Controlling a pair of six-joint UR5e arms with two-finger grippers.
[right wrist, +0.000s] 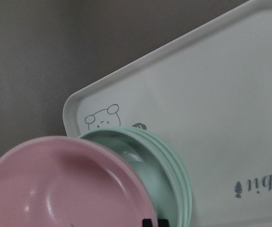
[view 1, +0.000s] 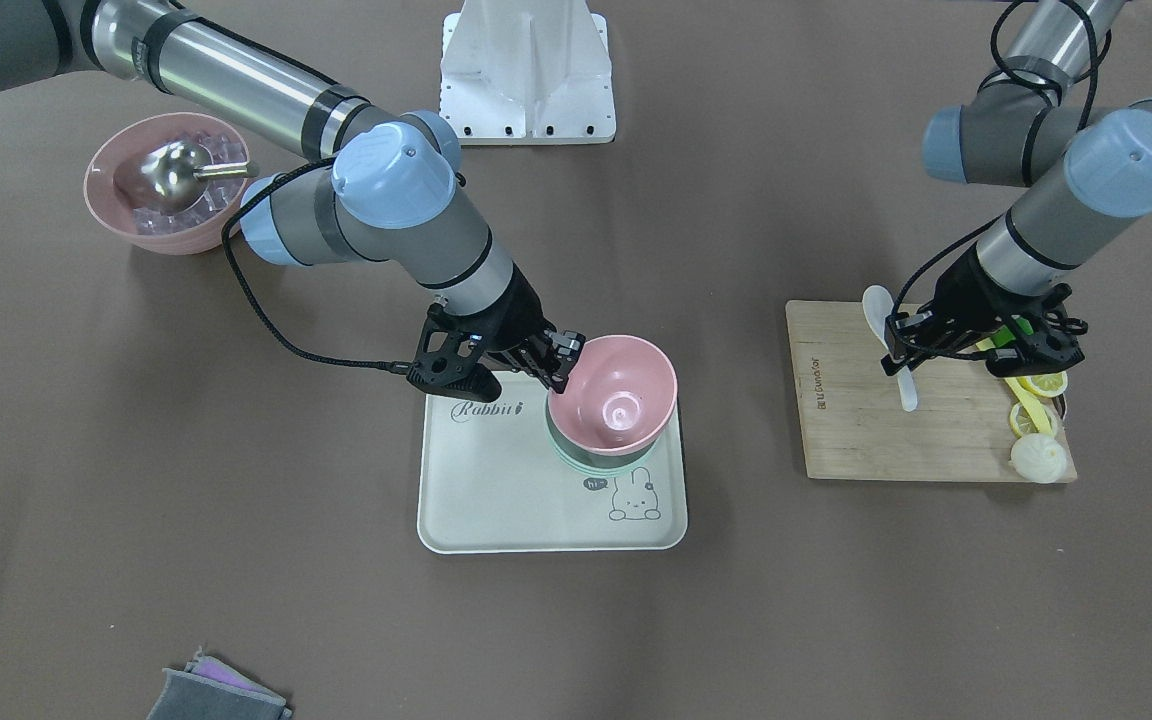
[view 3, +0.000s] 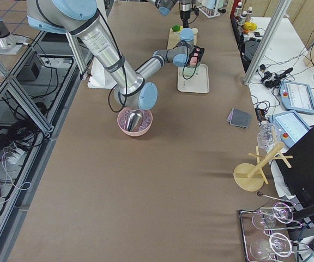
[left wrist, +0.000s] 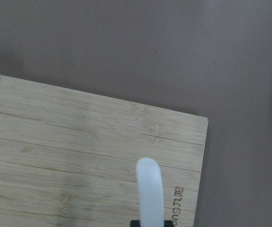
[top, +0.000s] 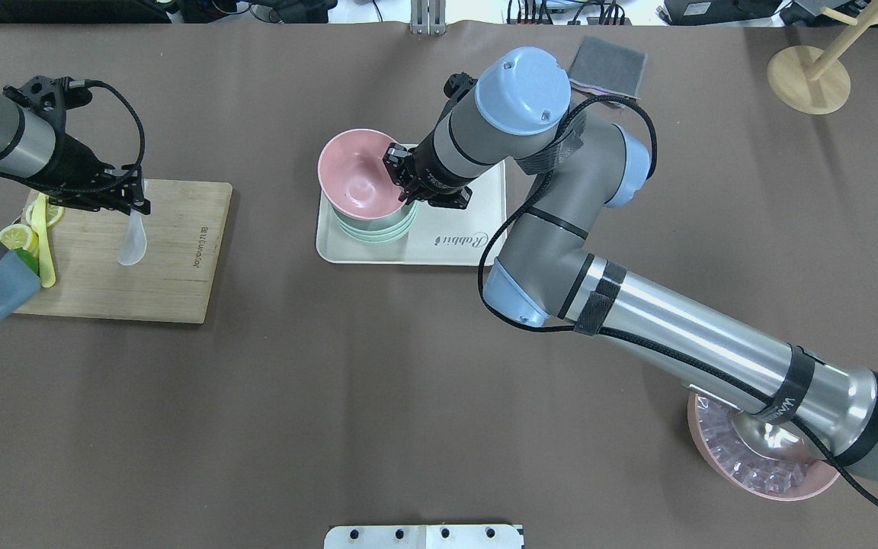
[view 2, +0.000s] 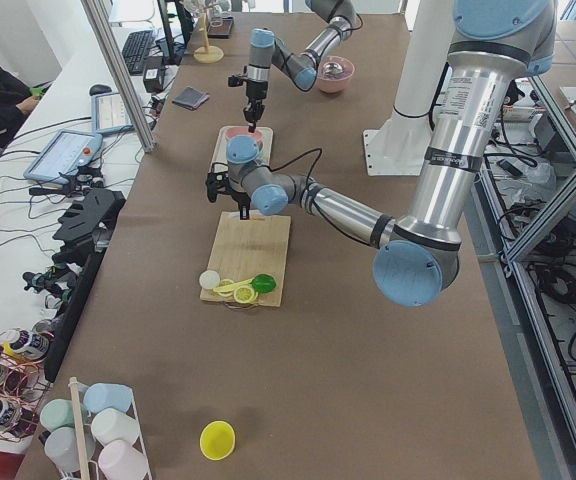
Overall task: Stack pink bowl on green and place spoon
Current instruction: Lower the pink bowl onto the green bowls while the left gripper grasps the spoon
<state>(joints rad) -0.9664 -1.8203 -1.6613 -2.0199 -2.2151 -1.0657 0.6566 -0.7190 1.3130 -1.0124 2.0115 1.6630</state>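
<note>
Two grasps | right fingers pinch pink bowl rim, bowl tilted over green bowl on tray | left fingers clamp spoon handle above cutting board | stack well apart, to spoon's right

Smooth plastic with a soft sheen for the pink bowl and the green bowls beneath. Matt cream plastic for the tray. Milky, half-clear plastic for the spoon. Pale, grained, dull-finished wood for the cutting board. Matt brown bench. Mirror-bright metal scoop.
</note>
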